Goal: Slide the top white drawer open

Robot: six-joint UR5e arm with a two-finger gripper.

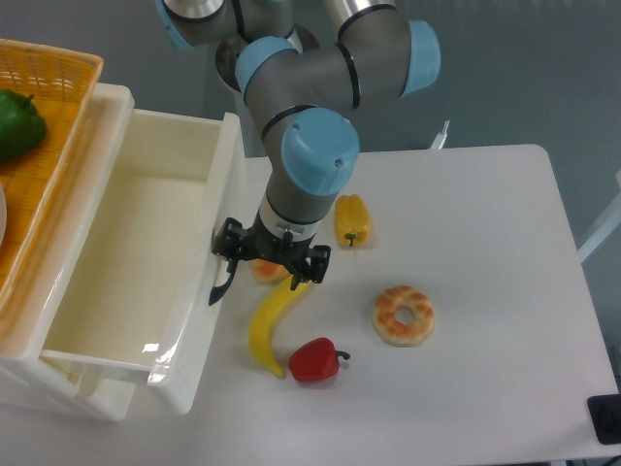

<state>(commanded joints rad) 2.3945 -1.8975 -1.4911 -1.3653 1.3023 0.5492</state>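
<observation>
Gripper [273,264] hung low by drawer front, left finger at its top edge; fingers were wide open, not clamped on it. Top white drawer [209,291] sat pulled far out at table's left, deep interior showing. Banana [272,322] right under gripper, red pepper [314,360] beside it. Yellow pepper [352,219] and donut [404,315] further right. Orange basket [53,116] with green pepper [19,124] up top left.
</observation>
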